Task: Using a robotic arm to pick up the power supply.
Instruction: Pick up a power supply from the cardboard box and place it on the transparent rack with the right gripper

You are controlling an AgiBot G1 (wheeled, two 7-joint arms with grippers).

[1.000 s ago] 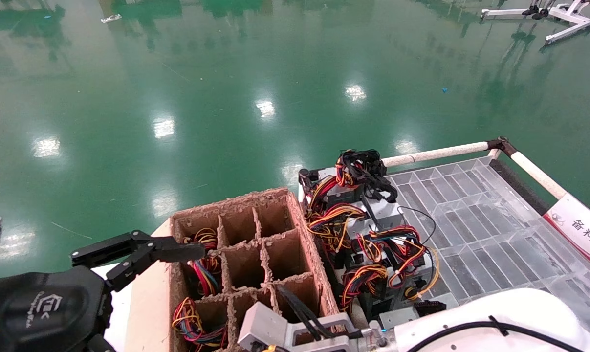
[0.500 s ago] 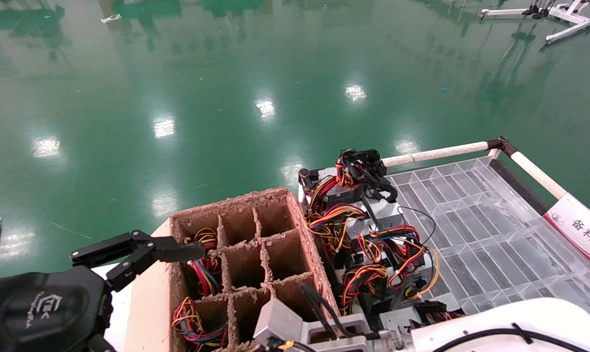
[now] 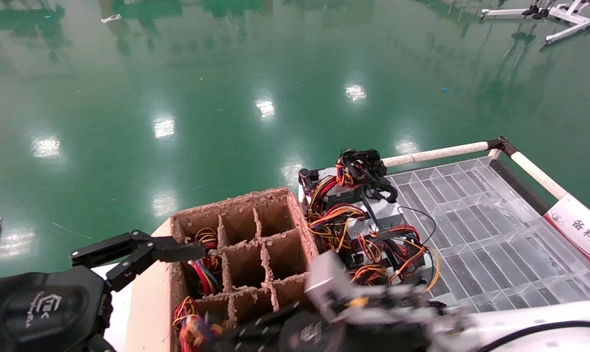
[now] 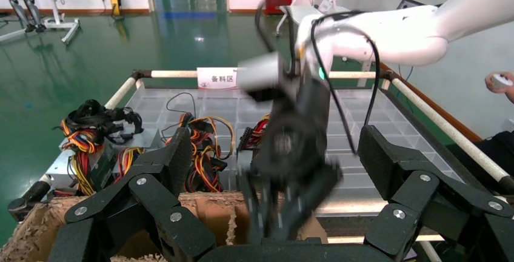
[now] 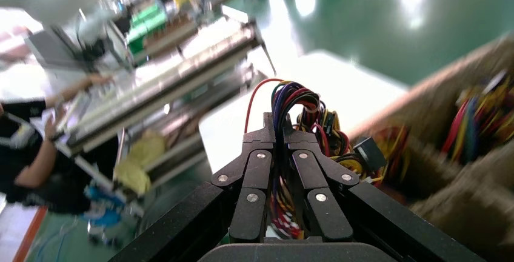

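Observation:
My right gripper (image 5: pixel 283 125) is shut on a bundle of red, yellow and blue wires (image 5: pixel 291 101) belonging to a power supply; its metal box is hidden. In the head view the robotic arm (image 3: pixel 519 327) reaches blurred across the near edge, with the right gripper (image 3: pixel 226 335) and the coloured wires (image 3: pixel 192 332) over the near left corner of the cardboard box. The left wrist view shows that gripper (image 4: pixel 285 207) hanging above the box. My left gripper (image 3: pixel 143 249) stands open and empty at the box's left side, its fingers (image 4: pixel 176 153) spread wide.
A brown cardboard divider box (image 3: pixel 275 205) has wires in its left cells. To its right, several more power supplies with wire bundles (image 3: pixel 373 230) lie on a clear plastic tray (image 3: pixel 490 230) framed by white rails (image 3: pixel 436 152). Green floor lies beyond.
My right arm has lifted up at the front of the cardboard box and now blurs with motion, carrying the wires. The left arm has not moved.

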